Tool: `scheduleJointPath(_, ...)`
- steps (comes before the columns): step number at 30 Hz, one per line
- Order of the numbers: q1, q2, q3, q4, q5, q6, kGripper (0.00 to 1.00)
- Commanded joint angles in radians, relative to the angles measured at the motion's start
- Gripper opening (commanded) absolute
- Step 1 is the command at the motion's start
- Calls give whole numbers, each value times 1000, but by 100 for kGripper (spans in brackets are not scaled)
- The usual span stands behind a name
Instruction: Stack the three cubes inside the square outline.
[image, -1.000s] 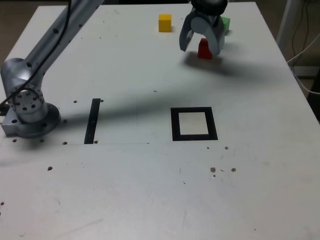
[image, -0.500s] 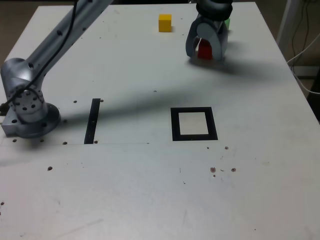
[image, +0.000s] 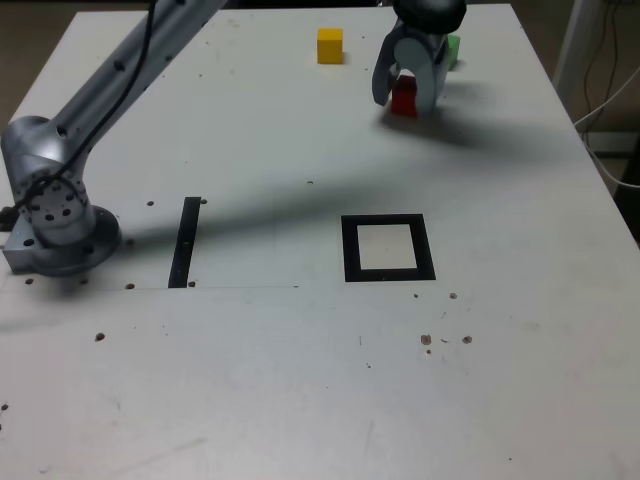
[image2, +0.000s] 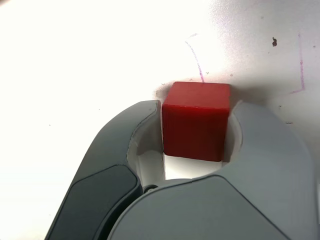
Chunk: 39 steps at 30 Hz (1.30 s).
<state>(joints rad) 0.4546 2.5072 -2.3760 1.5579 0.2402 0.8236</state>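
The green cube (image: 452, 48) stands close at the gripper's (image: 404, 97) one o'clock; open table (image: 300, 380) lies toward six.

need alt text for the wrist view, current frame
Close-up from the wrist: the gripper has its two grey jaws closed against opposite sides of a red cube that sits on a white table. Faint purple pen lines and a few dark specks mark the table beyond the cube.

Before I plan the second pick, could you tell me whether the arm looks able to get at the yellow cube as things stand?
Probably not right away: the tool is closed around the red cube. The yellow cube itself stands apart, with nothing on it.
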Motion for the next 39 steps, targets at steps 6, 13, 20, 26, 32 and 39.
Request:
scheduleJointPath(6, -1, 13, -16, 34, -11, -17, 35)
scheduleJointPath(13, -23, -57, -3, 64, -35, -39, 35)
scheduleJointPath(20, -94, -223, 135, 64, -40, -117, 35)
scheduleJointPath(26, -223, -336, 305, 52, -37, -249, 35)
scheduleJointPath(32, -363, -412, 471, 18, -61, -413, 35)
scheduleJointPath(39, -480, -513, 672, -103, -137, -571, 35)
